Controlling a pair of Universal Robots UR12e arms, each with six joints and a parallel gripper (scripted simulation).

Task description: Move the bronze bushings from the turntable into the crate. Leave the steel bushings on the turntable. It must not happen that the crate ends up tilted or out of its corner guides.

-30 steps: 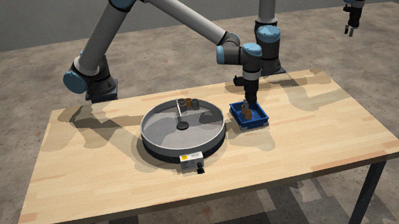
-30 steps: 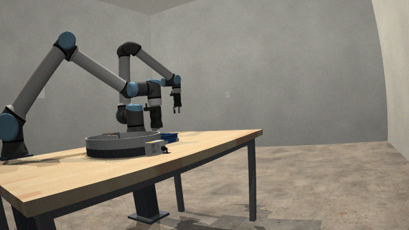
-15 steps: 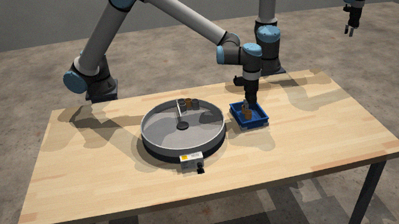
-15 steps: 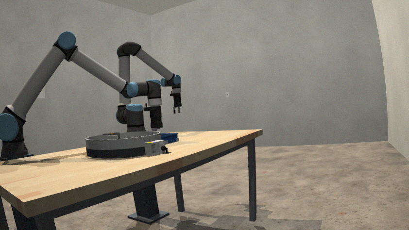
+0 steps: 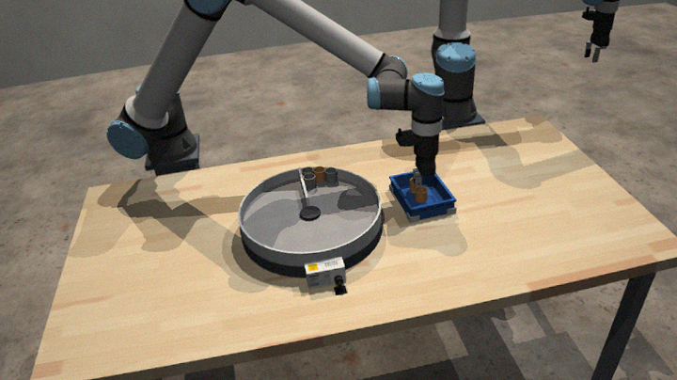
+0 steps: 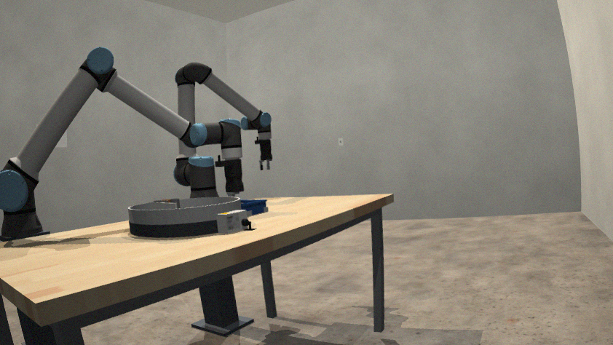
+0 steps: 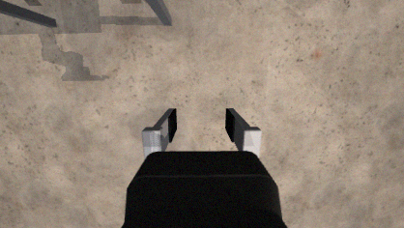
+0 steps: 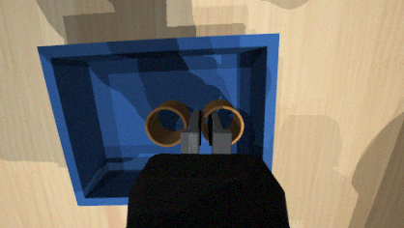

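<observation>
The blue crate [image 5: 433, 210] [image 6: 255, 207] [image 8: 64, 121] stands level within its grey corner guides. Inside, my right gripper [image 5: 416, 181] [image 8: 204, 121] is shut on the wall of one bronze bushing [image 8: 235, 128], one finger inside its bore. Another bronze bushing [image 8: 156, 129] stands close beside the outer finger. Whether the held one touches the crate floor is hard to tell. On the turntable [image 5: 303, 250] [image 6: 171, 217], one bronze bushing [image 5: 319, 174] stands among steel bushings [image 5: 309, 180] [image 5: 331, 175] near the back rim. My left gripper [image 5: 592, 51] [image 6: 264, 165] [image 7: 201, 118] is open and empty, off beyond the table.
A thin divider bar [image 5: 303, 187] runs from the turntable's dark hub [image 5: 310, 213] to its rim, beside the bushings. The turntable's raised wall stands between them and the crate. A white control box [image 5: 325, 274] with a black knob sits at the turntable's front.
</observation>
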